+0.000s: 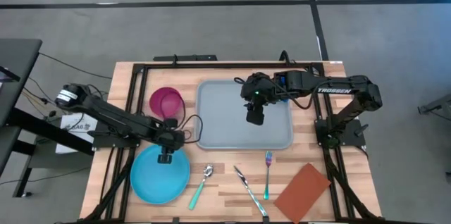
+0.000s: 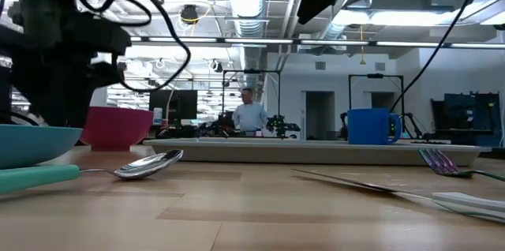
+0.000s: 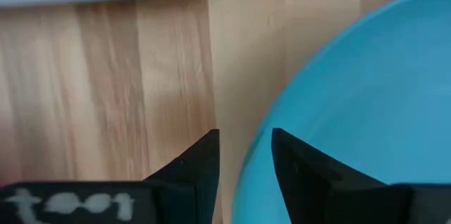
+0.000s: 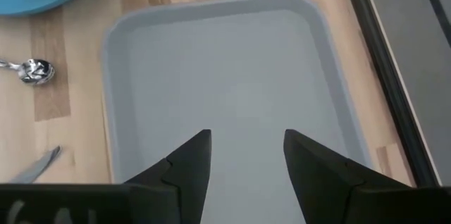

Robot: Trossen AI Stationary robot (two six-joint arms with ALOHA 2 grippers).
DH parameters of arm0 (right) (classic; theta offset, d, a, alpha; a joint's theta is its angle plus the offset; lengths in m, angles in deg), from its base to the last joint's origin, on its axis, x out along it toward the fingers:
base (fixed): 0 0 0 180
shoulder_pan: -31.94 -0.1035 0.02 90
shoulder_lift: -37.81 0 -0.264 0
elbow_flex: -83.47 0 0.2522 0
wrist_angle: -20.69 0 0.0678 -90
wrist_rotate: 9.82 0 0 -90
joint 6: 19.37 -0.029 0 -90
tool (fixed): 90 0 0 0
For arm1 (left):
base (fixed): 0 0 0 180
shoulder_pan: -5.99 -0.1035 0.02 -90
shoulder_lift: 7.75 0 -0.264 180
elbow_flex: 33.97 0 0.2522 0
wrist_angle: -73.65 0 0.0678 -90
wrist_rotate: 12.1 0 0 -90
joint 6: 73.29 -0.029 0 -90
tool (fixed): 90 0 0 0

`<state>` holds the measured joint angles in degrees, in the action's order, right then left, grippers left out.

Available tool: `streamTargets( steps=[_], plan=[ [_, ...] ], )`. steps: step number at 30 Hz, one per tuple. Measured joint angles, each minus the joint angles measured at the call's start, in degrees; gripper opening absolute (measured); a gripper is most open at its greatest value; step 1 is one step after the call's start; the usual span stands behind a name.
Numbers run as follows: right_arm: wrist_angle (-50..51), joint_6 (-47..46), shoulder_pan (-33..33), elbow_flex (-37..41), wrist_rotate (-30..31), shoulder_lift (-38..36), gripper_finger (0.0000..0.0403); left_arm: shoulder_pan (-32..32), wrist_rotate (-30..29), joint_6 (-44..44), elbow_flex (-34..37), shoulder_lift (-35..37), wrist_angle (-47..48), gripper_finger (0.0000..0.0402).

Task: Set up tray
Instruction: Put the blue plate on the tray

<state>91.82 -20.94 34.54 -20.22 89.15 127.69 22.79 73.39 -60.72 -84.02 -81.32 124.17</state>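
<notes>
The left gripper [image 1: 165,158] hangs low at the rim of the blue plate [image 1: 161,176], on the side nearest the tray [image 1: 244,114]; its fingers [image 3: 201,164] are spread with the plate's edge between them, and whether they touch it is hard to make out. The left arm reaches in flat from the table's outer edge toward that rim, and white lettering on the wrist is upside down, blurred and unreadable. The right gripper [image 1: 254,116] hovers above the middle of the tray, jaws parted and holding nothing; its arm folds across from the far side of the tray, with "TROSSEN" in white along the forearm. The tray lies flat on the wooden table [image 1: 218,185] with a blue mug on it. Beside the tray, toward the left arm, stands a magenta bowl [image 1: 166,101]. In front of the tray lie a spoon [image 1: 201,184], a knife [image 1: 250,189], a fork [image 1: 268,172] and an orange-brown napkin [image 1: 302,191]. In the low view the blue mug [image 2: 372,125] shows on the tray, and a person [image 2: 250,114] stands in the room behind.
</notes>
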Motion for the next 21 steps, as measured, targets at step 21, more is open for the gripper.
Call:
streamTargets(
  steps=[21],
  plan=[
    [-0.15,0.02,0.03,0.00,0.04,0.00,0.0171,0.46,5.52,-1.60,-8.09,-6.56,2.17,0.0004]
  ],
)
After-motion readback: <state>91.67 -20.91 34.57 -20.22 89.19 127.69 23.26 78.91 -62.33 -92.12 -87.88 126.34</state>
